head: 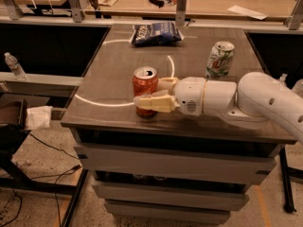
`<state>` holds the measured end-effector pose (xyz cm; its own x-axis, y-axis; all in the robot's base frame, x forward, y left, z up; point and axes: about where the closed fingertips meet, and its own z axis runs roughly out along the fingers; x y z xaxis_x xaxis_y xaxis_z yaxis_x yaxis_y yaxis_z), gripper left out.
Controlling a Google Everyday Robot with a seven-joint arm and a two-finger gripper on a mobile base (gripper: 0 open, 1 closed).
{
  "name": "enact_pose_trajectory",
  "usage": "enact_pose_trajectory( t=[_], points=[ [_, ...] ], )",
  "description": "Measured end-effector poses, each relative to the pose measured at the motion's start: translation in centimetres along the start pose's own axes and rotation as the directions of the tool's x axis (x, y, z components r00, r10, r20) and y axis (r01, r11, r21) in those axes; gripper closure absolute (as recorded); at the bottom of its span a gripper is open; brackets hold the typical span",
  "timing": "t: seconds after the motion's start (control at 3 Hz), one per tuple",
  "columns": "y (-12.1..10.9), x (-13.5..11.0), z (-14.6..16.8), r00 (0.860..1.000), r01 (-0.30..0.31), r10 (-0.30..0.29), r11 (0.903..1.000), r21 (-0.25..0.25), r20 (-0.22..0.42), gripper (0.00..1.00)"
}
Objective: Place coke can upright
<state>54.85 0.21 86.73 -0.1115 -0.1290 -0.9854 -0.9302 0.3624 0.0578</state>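
Note:
The coke can (144, 86) is orange-red with a silver top and pull tab. It stands upright near the front edge of the dark table (109, 74). My gripper (149, 93) reaches in from the right and is opening around the can's lower half. One pale finger (154, 103) crosses the front of the can. The other finger (166, 83) lies behind it on the right. The white arm (236, 98) stretches off to the right.
A white-and-green soda can (220, 58) stands upright at the right of the table. A dark blue chip bag (156, 33) lies at the back. A white arc is marked on the tabletop. A water bottle (15, 66) stands on a ledge at the left.

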Motion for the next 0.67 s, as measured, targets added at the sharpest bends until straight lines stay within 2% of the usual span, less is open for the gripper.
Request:
enact_pose_trajectory(
  t=[0.33,0.67],
  points=[
    [0.14,-0.08,-0.03,1.000,0.001,-0.001,0.9999,-0.010,0.000,0.00],
    [0.14,-0.08,-0.02,1.000,0.001,-0.001,0.9999,-0.010,0.000,0.00]
  ],
)
